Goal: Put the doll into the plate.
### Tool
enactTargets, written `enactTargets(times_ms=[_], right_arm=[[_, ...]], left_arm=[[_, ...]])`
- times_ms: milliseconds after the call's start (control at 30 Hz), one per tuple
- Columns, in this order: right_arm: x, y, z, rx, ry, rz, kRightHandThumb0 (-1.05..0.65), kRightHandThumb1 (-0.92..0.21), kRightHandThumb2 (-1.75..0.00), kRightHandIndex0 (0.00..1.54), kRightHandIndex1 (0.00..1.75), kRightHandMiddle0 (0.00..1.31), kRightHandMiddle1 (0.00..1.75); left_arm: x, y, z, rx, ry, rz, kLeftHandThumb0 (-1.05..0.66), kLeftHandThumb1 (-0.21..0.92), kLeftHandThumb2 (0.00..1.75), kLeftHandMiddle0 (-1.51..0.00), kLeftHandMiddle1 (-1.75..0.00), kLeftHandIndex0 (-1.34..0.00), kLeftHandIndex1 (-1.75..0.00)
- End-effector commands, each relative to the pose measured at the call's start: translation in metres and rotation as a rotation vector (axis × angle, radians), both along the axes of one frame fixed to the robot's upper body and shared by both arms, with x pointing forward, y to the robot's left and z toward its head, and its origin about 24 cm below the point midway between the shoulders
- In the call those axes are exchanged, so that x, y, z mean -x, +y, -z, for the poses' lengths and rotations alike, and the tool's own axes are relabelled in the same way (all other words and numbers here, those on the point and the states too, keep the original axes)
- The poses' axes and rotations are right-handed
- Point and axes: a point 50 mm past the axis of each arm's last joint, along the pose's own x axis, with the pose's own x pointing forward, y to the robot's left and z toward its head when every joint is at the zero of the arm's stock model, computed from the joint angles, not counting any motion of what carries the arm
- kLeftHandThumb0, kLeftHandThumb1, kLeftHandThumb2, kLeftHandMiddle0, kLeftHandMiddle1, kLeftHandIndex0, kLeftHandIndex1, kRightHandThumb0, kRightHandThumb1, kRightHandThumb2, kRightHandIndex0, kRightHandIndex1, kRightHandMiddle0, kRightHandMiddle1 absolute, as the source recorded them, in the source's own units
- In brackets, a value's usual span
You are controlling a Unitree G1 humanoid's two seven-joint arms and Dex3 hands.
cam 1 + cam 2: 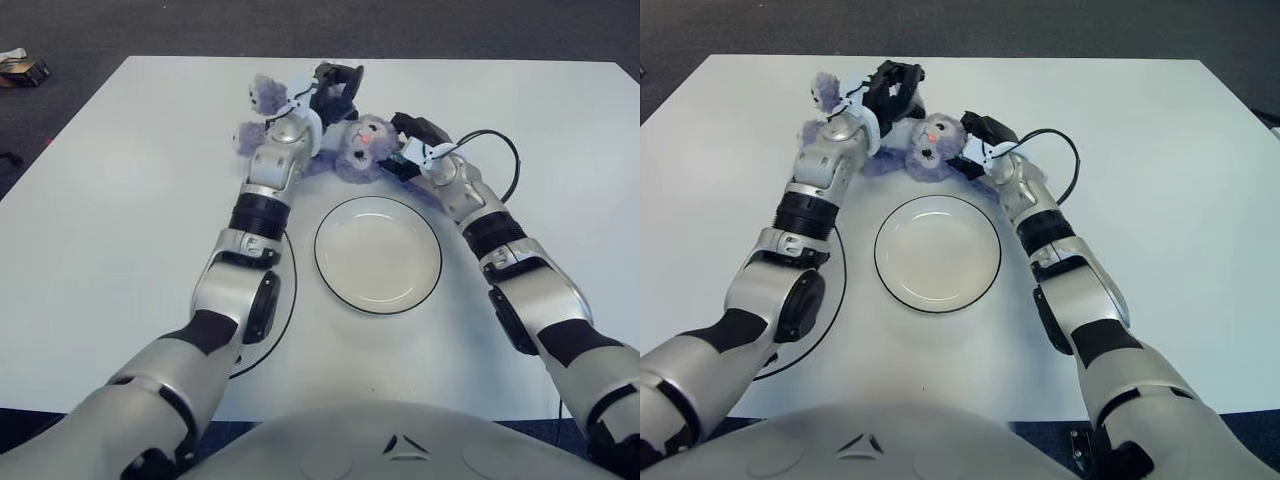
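Note:
The purple plush doll (362,148) lies at the far side of the white table, its face with a pink nose turned up, its legs (258,100) stretched to the left. My left hand (335,85) is curled over the doll's body from behind. My right hand (412,135) presses against the right side of its head, fingers closed on the plush. The white plate (378,255) with a dark rim sits just in front of the doll, between my two forearms, with nothing in it.
A black cable (505,150) loops beside my right wrist, and another (285,300) curves along my left forearm near the plate. The table's far edge (450,62) is close behind the doll. A small object (22,68) lies on the dark floor, far left.

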Motion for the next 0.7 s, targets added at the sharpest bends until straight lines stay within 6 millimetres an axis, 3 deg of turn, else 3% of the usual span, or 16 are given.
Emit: enactTargets(times_ms=[0, 667], right_arm=[[0.002, -0.017, 0.004, 0.023, 0.026, 0.027, 0.44, -0.39, -1.21, 0.55, 1.75, 0.71, 1.75], [0.013, -0.034, -0.012, 0.045, 0.012, -0.014, 0.44, -0.39, -1.21, 0.54, 1.75, 0.72, 1.75]], left_arm=[[0.000, 0.009, -0.002, -0.041, -0.041, -0.017, -0.01, 0.92, 0.51, -0.25, -1.72, -0.10, -1.61], [0.002, 0.018, -0.004, -0.145, -0.160, -0.078, -0.01, 0.92, 0.51, -0.23, -1.69, -0.11, -1.64]])
